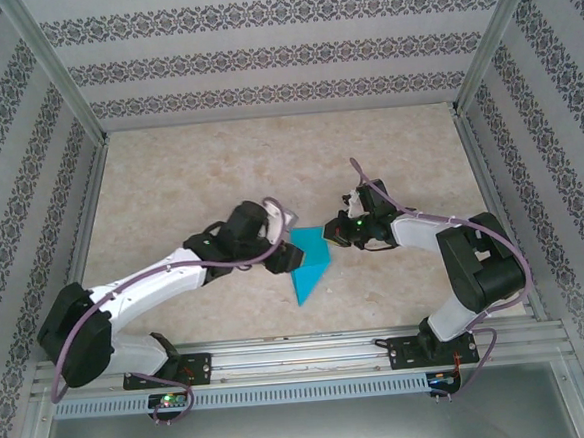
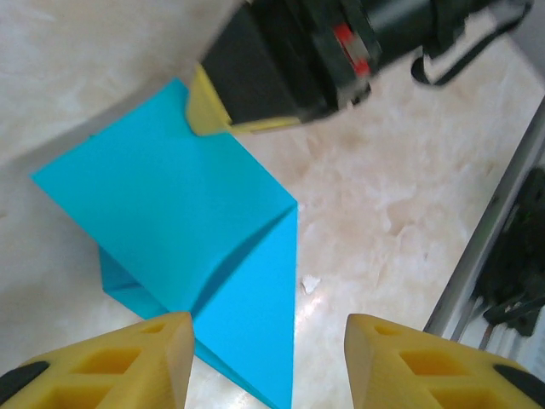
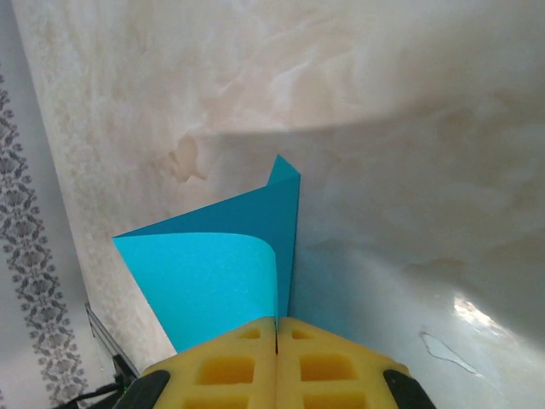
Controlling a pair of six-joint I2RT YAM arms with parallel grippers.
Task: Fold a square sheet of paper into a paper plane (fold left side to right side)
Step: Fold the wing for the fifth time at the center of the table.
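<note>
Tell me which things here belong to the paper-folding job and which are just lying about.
In the job: thin teal-blue paper sheet, partly folded; yellow-fingered right gripper, shut on it; yellow-fingered left gripper, open.
Just lying about: small whitish fleck on the beige marbled tabletop.

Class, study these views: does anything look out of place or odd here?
A small white fleck lies on the table beside the square sheet of paper; its folded flap bulges rather than lying flat.

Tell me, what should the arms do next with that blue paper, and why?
Probably lower the open left gripper onto the square sheet of paper to pin it: the right gripper is shut on a lifted, curling flap.
</note>
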